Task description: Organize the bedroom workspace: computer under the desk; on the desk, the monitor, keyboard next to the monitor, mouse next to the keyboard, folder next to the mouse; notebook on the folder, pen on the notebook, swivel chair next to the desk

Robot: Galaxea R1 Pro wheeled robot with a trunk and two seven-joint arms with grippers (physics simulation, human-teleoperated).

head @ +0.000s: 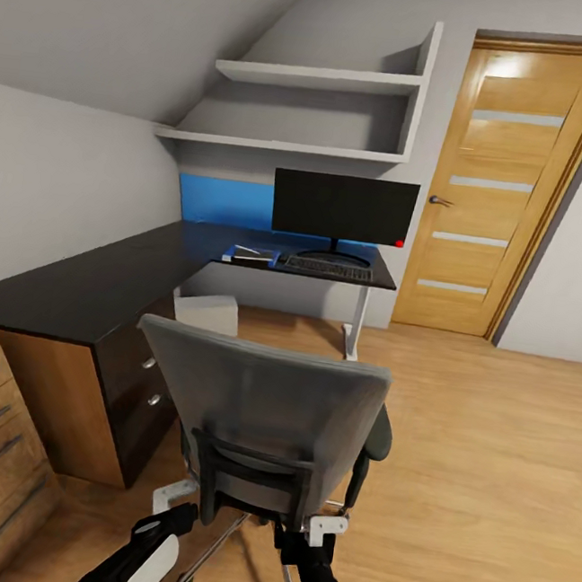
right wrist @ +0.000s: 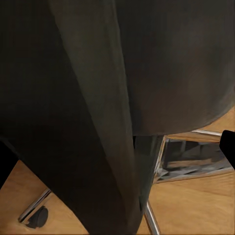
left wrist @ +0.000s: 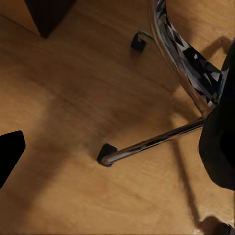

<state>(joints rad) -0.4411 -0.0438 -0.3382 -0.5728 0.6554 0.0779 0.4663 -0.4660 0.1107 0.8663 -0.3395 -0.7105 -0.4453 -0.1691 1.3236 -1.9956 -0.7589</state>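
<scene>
I am looking over the grey fabric swivel chair with chrome legs, which is standing right in front of me, its back turned toward me, near the dark L-shaped desk. On the far end of that desk the black flat monitor is standing upright, with the black keyboard lying just in front of it and a small blue-and-white stack sitting just left of the keyboard. A white box, the computer, is resting on the wooden floor under the desk. Both arms are hanging low behind the chair; I cannot tell whether the left gripper or the right gripper is spread or pressed together.
</scene>
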